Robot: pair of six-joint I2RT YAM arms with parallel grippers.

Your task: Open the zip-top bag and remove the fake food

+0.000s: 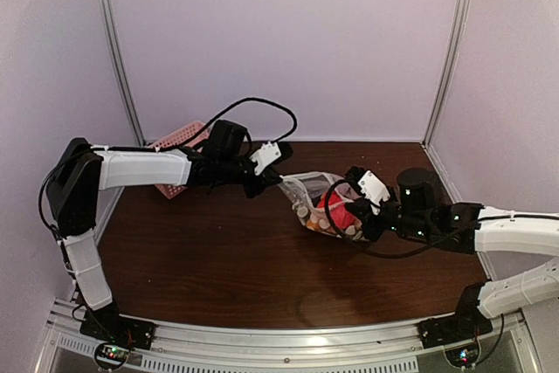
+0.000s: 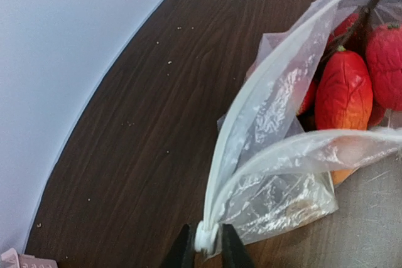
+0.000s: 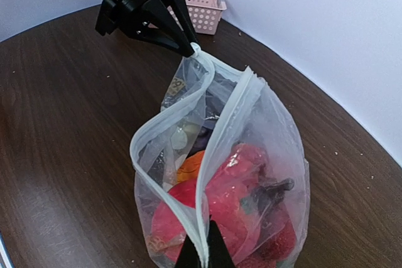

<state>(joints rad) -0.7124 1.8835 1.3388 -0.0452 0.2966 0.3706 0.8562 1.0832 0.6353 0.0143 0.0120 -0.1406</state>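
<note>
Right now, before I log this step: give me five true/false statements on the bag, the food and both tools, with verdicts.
1. The zip-top bag gapes open at its mouth. True.
2. The left tool is open and clear of the bag. False: it is shut on one end of the zip strip.
3. The fake food lies loose on the table. False: every piece that shows is inside the bag.
4. The right tool pinches the bag's rim at the end opposite the left tool. True.
5. The bag sits in the pink basket. False: the basket stands apart by the wall, and the bag is over the table.
</note>
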